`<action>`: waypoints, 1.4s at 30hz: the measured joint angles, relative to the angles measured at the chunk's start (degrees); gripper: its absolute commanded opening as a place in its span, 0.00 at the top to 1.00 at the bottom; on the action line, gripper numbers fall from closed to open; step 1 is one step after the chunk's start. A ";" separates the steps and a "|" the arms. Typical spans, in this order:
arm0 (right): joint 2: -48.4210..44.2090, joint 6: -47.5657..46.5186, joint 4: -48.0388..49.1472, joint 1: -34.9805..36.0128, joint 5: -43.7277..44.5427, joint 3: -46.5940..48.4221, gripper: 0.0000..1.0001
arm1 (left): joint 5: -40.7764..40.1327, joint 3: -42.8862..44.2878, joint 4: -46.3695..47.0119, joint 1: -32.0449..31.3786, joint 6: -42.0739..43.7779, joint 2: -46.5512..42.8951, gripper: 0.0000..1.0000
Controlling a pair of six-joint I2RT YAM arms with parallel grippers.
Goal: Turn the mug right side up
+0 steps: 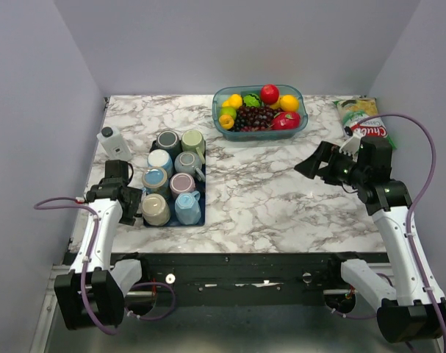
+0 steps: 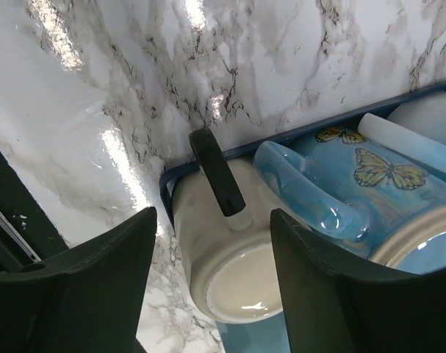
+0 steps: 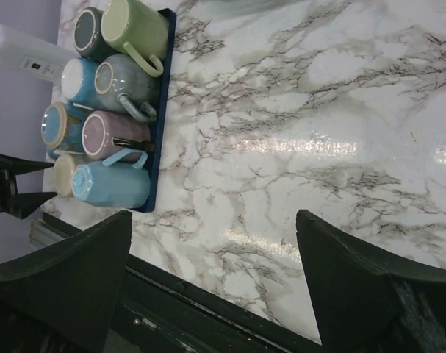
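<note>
A cream mug with a black handle stands upside down at the front left corner of a dark blue tray. Its pale base faces up in the left wrist view. My left gripper is open just left of it, one finger on each side of the handle, holding nothing. My right gripper is open and empty above bare marble at the right; in its wrist view the tray rim and the cream mug lie far to the left.
Several other mugs fill the tray, a light blue one touching the cream mug and a butterfly mug behind it. A white bottle stands left of the tray. A fruit bowl and a chips bag sit at the back.
</note>
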 measured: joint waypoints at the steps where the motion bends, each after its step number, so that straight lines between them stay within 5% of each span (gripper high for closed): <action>1: -0.04 0.00 -0.33 0.00 0.35 0.00 0.02 | -0.02 -0.07 0.33 0.09 -0.02 0.35 0.30; 18: -2.38 -0.02 -1.81 0.00 3.37 0.00 0.03 | 3.78 -0.07 4.96 1.55 -1.11 7.69 0.38; 30: -5.22 -1.01 -2.64 0.00 6.01 -1.11 0.02 | 8.66 -1.14 6.47 1.55 -5.33 9.60 0.60; 40: -6.58 -1.42 -4.61 -0.02 7.65 -1.97 0.03 | 11.19 -2.56 7.89 1.55 -6.58 9.88 1.00; 42: -6.97 -1.40 -4.83 0.00 7.82 -2.05 0.03 | 11.30 -2.56 7.89 1.55 -6.51 9.84 1.00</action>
